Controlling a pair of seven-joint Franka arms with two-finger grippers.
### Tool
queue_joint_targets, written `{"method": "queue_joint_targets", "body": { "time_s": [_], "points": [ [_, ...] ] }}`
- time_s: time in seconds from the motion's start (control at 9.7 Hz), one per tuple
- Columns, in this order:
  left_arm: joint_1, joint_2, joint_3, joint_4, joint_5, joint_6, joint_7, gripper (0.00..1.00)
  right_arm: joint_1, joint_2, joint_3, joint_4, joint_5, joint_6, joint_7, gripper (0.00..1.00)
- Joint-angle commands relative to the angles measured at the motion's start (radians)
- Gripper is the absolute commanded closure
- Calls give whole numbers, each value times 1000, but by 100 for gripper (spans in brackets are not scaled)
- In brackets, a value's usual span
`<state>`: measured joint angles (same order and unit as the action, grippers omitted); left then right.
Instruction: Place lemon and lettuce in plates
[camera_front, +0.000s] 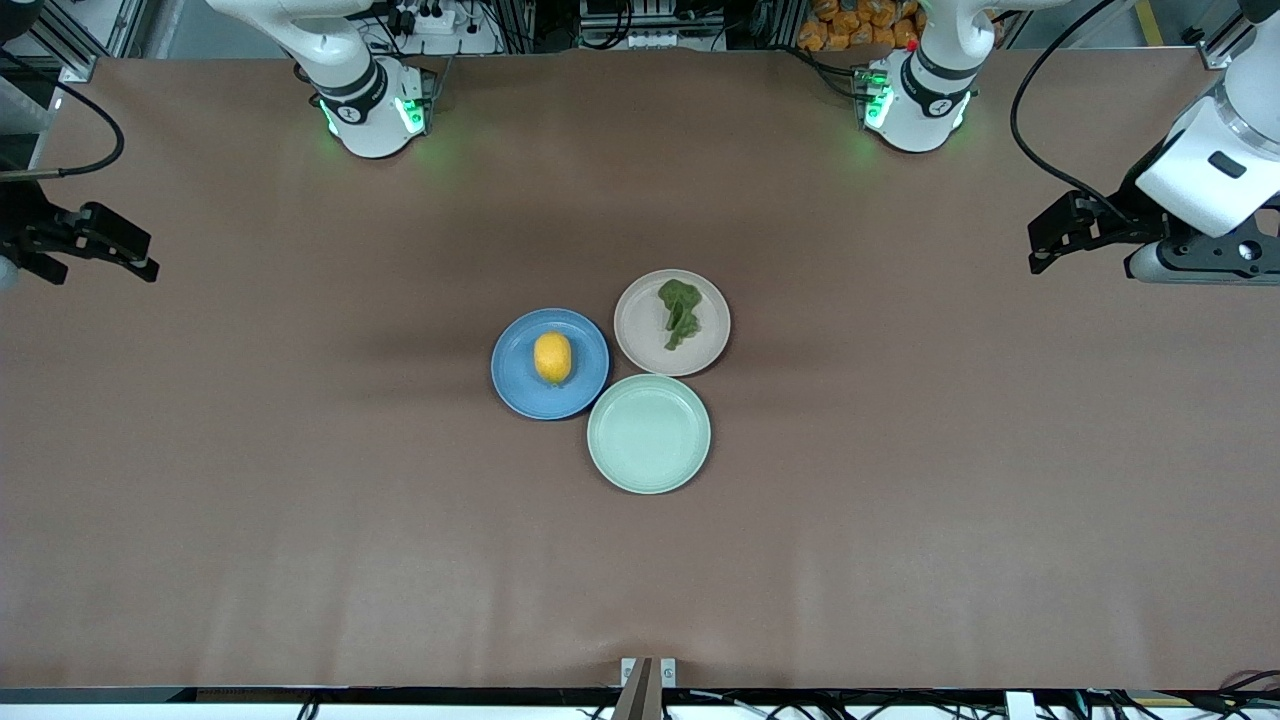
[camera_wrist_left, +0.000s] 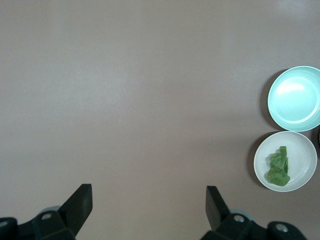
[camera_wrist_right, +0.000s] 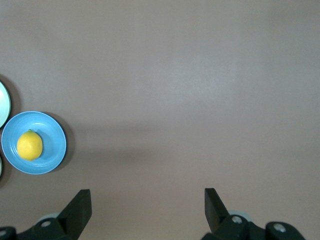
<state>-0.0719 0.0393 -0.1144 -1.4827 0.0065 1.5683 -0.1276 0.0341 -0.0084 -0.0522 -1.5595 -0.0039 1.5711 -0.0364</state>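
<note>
The yellow lemon (camera_front: 552, 357) lies in the blue plate (camera_front: 520, 390); both also show in the right wrist view, the lemon (camera_wrist_right: 29, 145) in the blue plate (camera_wrist_right: 52, 140). The dark green lettuce (camera_front: 680, 311) lies in the pale beige-pink plate (camera_front: 640, 340); both also show in the left wrist view, the lettuce (camera_wrist_left: 278, 166) in that plate (camera_wrist_left: 302, 155). My left gripper (camera_front: 1040, 248) is open and empty over bare table at the left arm's end (camera_wrist_left: 149, 192). My right gripper (camera_front: 148, 257) is open and empty over bare table at the right arm's end (camera_wrist_right: 147, 196).
An empty pale mint-green plate (camera_front: 649, 433) touches both other plates and lies nearer to the front camera; it also shows in the left wrist view (camera_wrist_left: 295, 98). The three plates cluster mid-table on the brown table cover (camera_front: 300, 500).
</note>
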Motion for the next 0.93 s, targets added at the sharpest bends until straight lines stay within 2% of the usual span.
{"method": "queue_joint_targets", "body": {
  "time_s": [0.0,0.83],
  "points": [
    [3,-12,-4,1,12,6,6,0,-7,7,12,29,-22,-26,18,0],
    [3,-12,-4,-1,7,6,8,0,3,47,-3,75,-25,-19,19,0]
  ]
}}
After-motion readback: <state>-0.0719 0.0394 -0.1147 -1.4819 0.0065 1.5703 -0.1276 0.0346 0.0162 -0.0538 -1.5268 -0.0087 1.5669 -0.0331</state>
